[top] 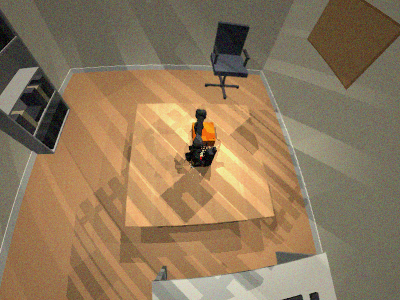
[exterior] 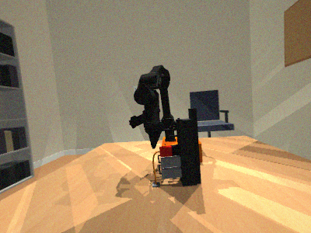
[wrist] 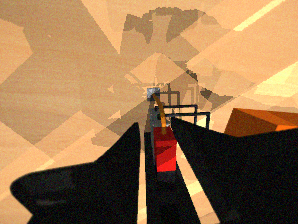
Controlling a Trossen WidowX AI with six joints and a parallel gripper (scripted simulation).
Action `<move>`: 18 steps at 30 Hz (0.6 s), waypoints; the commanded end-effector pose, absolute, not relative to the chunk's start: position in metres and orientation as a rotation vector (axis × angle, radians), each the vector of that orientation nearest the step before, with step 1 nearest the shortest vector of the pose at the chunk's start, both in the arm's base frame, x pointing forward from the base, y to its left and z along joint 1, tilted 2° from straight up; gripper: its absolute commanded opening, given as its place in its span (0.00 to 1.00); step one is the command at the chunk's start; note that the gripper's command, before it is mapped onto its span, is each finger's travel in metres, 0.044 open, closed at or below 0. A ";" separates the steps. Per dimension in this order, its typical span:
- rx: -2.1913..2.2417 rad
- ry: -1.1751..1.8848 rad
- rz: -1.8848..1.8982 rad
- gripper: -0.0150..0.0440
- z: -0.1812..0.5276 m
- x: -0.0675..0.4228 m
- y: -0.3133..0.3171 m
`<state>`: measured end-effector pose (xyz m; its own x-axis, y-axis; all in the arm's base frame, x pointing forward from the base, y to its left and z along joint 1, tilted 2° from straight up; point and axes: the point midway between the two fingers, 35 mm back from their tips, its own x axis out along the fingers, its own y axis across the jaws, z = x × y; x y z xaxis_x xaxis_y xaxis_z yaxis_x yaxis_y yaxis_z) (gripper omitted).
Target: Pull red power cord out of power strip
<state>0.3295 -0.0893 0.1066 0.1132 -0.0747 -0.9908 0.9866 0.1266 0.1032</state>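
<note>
The red plug (wrist: 165, 152) (exterior: 167, 149) sits in the tall black power strip (exterior: 189, 151), above grey plugs (exterior: 171, 165). Its orange cord (wrist: 161, 111) (exterior: 155, 165) curves down to the table. My gripper (wrist: 154, 123) (exterior: 155, 143) (top: 200, 155) points down close to the plug. In the wrist view the two dark fingers stand on either side of the red plug with light gaps between them and it. The fingers are partly open and hold nothing.
The arm's orange base (top: 206, 131) (wrist: 260, 122) stands just behind the strip on the wooden table (top: 165, 200). An office chair (top: 229, 52) (exterior: 207, 110) is at the back. A bookshelf (top: 30, 107) stands on the left.
</note>
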 end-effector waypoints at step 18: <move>1.170 1.177 -1.142 0.53 0.100 0.318 -0.083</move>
<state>0.3190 -0.0901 0.1002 0.0547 -0.0332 -0.9980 0.9968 0.0596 0.0527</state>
